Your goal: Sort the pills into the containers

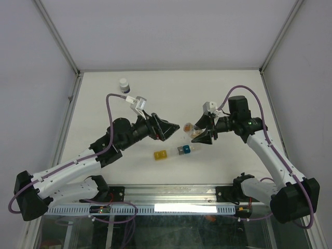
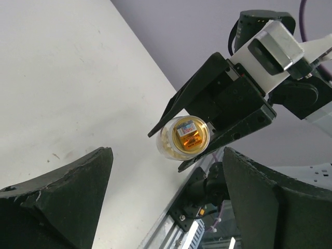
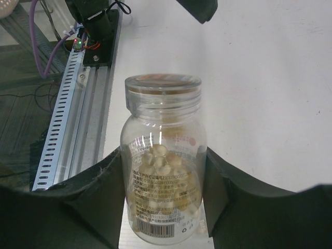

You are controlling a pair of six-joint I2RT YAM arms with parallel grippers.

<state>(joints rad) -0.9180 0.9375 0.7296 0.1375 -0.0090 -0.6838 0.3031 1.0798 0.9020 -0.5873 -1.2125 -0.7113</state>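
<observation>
My right gripper (image 1: pixel 197 131) is shut on a small clear vial (image 1: pixel 190 127) and holds it above the table. In the right wrist view the vial (image 3: pixel 163 171) stands between my fingers, its lid (image 3: pixel 163 85) on, with pale tan pills (image 3: pixel 161 155) inside. My left gripper (image 1: pixel 174 129) is open just left of the vial, pointing at its lid end. In the left wrist view the vial (image 2: pixel 188 136) shows lid-first ahead of my wide-apart fingers (image 2: pixel 62 202), with nothing between them. The containers (image 1: pixel 176 152) lie on the table below as a short strip, yellow (image 1: pixel 161 154), grey, blue (image 1: pixel 185 150) and clear.
A small white-capped dark bottle (image 1: pixel 123 84) stands at the back left of the table. A metal rail (image 1: pixel 171 193) with cables runs along the near edge. Frame posts and walls close in the left, right and back sides.
</observation>
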